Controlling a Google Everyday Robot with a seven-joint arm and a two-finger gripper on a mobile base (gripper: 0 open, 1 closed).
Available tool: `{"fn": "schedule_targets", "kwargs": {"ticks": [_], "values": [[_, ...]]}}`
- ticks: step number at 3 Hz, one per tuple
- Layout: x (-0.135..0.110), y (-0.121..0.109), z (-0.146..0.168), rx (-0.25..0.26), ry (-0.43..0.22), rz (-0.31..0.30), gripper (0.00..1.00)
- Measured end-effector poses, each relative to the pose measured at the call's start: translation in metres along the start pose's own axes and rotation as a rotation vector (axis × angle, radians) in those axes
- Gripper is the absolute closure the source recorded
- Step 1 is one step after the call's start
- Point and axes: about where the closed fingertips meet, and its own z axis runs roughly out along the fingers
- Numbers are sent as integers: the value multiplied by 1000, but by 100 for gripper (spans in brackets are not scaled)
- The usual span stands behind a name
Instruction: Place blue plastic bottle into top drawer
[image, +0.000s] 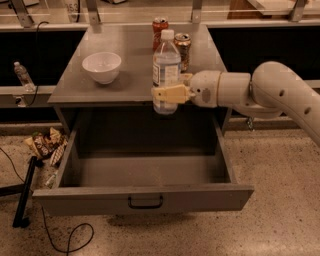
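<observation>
While I watch the feed, the blue plastic bottle (166, 70) stands upright in mid-frame, white cap on top, pale label facing me, and it's gripped around its lower half. My gripper (162, 93) is closed on that bottle from the right side, one tan finger (170, 94) lying across the front of it below the label. I see the bottle's base hanging just past the front edge of the bench (125, 82), over the rear part of the top drawer (145, 195). That drawer is pulled well out toward me, its dark curved handle (145, 202) at the centre of the front panel. Behind the bottle, two soda cans sit on the bench: a red one (160, 27) farther back and another (183, 47) just to the bottle's right. To the left, a white bowl (101, 66) rests on the bench, well apart from the bottle. My arm (265, 92) reaches in from the right. Down on the floor, left of the drawer, lie some crumpled wrappers (45, 145).
</observation>
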Motion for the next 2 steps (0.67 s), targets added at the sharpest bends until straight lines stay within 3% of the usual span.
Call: {"fn": "schedule_targets", "kwargs": {"ticks": [1,2], "values": [[4,49,-12,-136,-36,41,100],[30,86,-8,-320,-35,12,100]]}}
